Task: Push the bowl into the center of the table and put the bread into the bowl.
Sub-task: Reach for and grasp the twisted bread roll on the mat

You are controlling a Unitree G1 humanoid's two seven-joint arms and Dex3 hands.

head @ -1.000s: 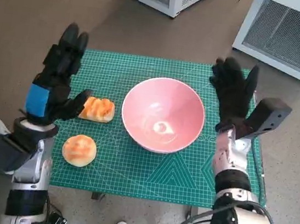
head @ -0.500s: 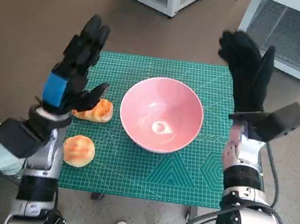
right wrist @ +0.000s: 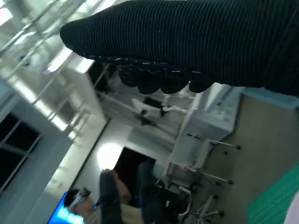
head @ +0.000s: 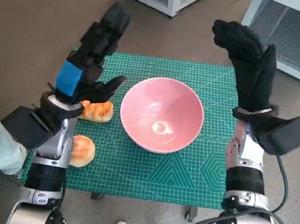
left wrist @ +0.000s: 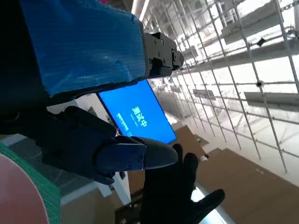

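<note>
Green cutting-mat covers the table [head: 185, 177]. Raised above its left edge, the left hand [head: 87, 65] spreads wide, holding nothing; two breads [head: 96, 110] [head: 81, 150] lie below it. Pink bowl [head: 162, 113] sits mid-table. Right hand [head: 250, 62], fingers apart and empty, hovers over the far right corner.

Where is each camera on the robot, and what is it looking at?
Head view: on the head, looking down at the bowl, bread, both raised hands.
Left wrist view: behind the left hand, facing out into the room toward a blue screen.
Right wrist view: behind the right hand, facing the room.
Both wrist views share the blue screen.
</note>
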